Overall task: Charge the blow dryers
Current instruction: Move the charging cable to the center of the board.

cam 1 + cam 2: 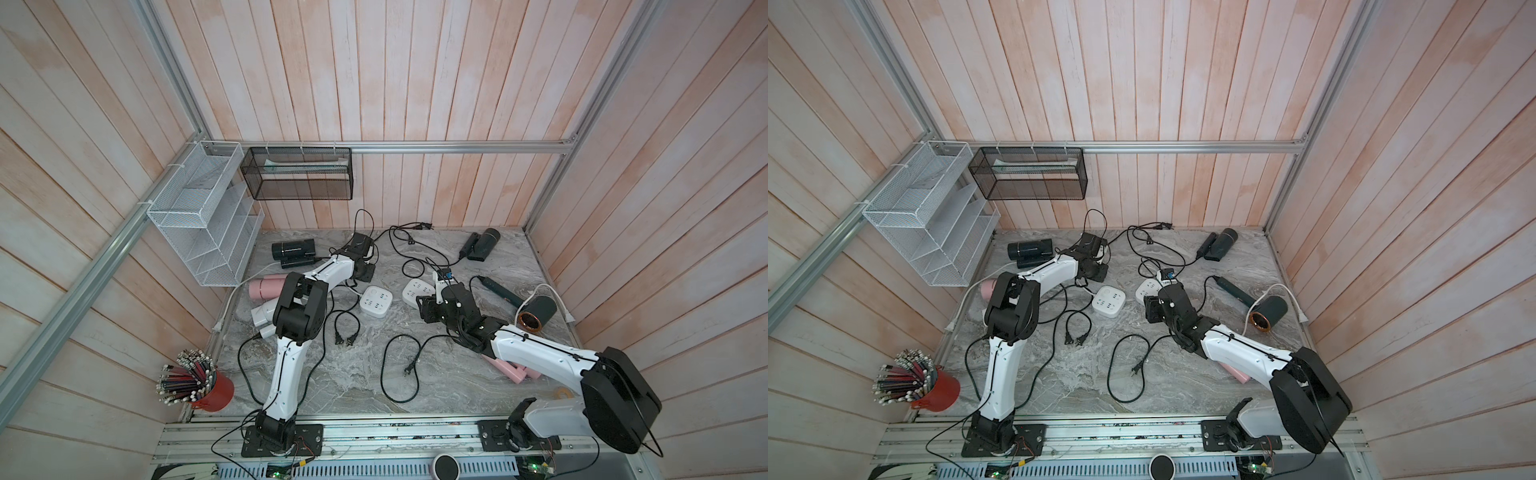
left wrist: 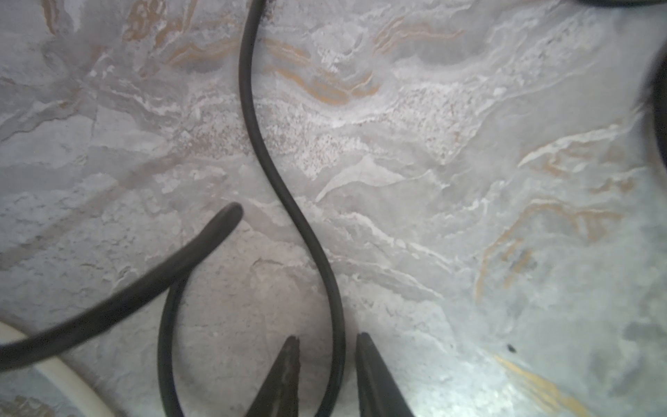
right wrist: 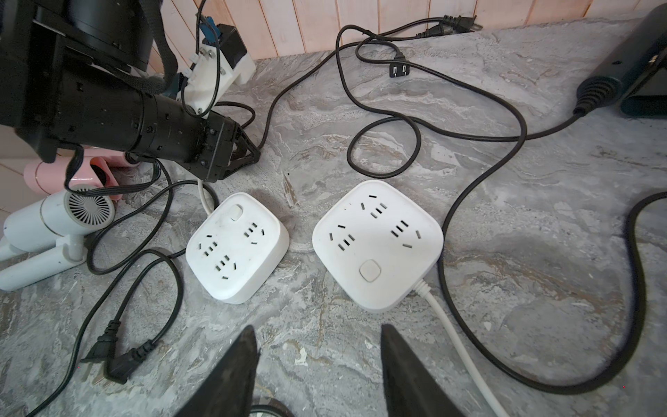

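Observation:
Several blow dryers lie on the marble table: black (image 1: 293,249) at the back left, pink (image 1: 266,286) and light grey (image 1: 262,316) under my left arm, dark ones at the back right (image 1: 484,243) and right (image 1: 536,313), and another pink (image 1: 513,370) under my right arm. My left gripper (image 2: 328,335) (image 1: 366,272) hovers low behind the left white power strip (image 1: 376,301). Its jaws straddle a black cord (image 2: 274,173), narrowly open with a gap on one side. My right gripper (image 3: 318,326) (image 1: 426,307) stands open and empty beside the right strip (image 3: 377,245).
Loose black cords and plugs (image 1: 345,340) (image 1: 408,370) sprawl across the table's middle, with more plugs (image 1: 424,225) at the back wall. A white mesh rack (image 1: 203,224) and a black mesh basket (image 1: 297,174) hang at the back left. A red cup of pencils (image 1: 212,390) stands at the front left.

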